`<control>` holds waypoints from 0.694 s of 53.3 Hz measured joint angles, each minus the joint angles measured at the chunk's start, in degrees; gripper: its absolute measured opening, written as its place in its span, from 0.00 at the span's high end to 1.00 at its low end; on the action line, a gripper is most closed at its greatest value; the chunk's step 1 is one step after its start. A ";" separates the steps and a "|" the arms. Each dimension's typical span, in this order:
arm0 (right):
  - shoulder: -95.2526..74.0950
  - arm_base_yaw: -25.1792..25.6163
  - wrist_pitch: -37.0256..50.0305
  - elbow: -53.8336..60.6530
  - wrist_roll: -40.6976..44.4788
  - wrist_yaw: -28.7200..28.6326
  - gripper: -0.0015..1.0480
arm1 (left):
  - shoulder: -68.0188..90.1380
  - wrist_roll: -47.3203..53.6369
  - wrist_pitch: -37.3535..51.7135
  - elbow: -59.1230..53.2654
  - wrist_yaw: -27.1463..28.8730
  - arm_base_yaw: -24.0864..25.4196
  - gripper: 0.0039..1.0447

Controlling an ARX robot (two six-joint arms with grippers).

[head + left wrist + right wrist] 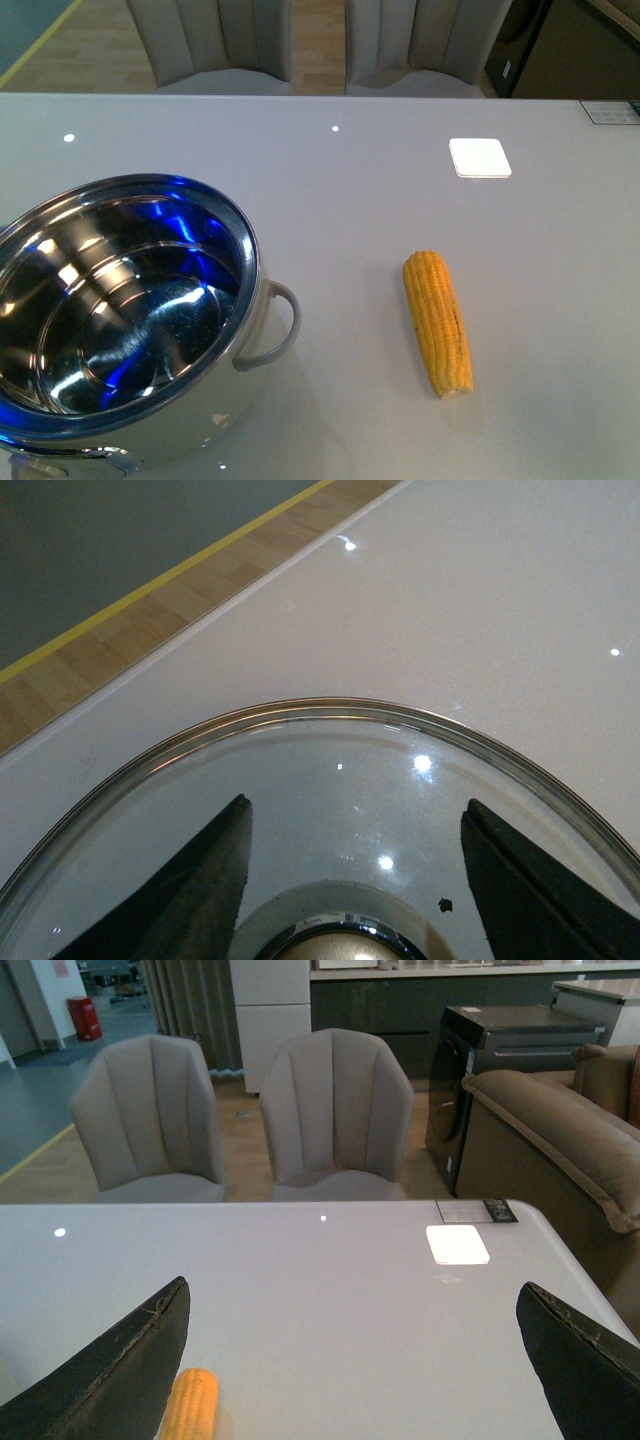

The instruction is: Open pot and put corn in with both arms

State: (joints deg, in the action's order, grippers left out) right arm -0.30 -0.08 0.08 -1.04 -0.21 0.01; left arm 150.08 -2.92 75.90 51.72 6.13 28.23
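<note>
The left claw (355, 802) hung with its two black fingers (215, 880) held apart over a glass lid (330, 742). The lid's knob (340, 948) sat between them, with a gap showing on either side. Through the glass the white table (400, 180) could be seen. Past the table's edge ran a strip of wooden floor (150, 610) with a yellow line.

The right claw (352, 1285) was spread wide, holding nothing, above the bare table. The corn (438, 322) showed just beside one of its fingers (120, 1370) in the right wrist view.

In the front view neither claw appeared. The corn lay flat on the table, right of the middle, running from far to near with its pale cut end toward the near edge. The pot (120, 300) stood at the near left, well apart from the corn, its mouth uncovered and its shiny inside throwing back blue light. Its pale loop handle (280, 330) pointed right, toward the corn. A small white square (480, 157) lay farther off on the right. Beyond the far edge stood two grey chairs (335, 1110).
</note>
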 joint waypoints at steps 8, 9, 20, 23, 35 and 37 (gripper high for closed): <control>0.00 -0.02 0.00 0.00 0.00 0.00 0.09 | -3.48 0.07 0.17 -3.26 0.13 0.02 0.17; 0.00 -0.02 0.00 0.00 0.00 0.02 0.09 | -3.93 0.07 0.17 -3.54 0.07 0.04 0.15; 0.00 -0.02 0.00 0.00 0.00 0.00 0.09 | -15.78 0.02 -0.20 -9.99 -1.84 0.57 0.07; 0.00 -0.02 0.00 0.00 0.00 0.02 0.09 | -19.85 -0.15 -1.03 -12.33 -3.02 0.83 0.07; 0.00 -0.02 0.00 0.00 0.00 0.00 0.09 | -39.52 -3.08 -9.25 -23.80 -10.12 2.23 0.07; 0.00 -0.02 0.00 0.00 0.00 0.02 0.09 | -42.71 -3.48 -11.06 -25.20 -10.88 2.34 0.07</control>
State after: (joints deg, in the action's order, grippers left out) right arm -0.30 -0.10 0.08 -1.04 -0.21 0.03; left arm 107.37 -6.39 64.84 26.52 -4.75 30.57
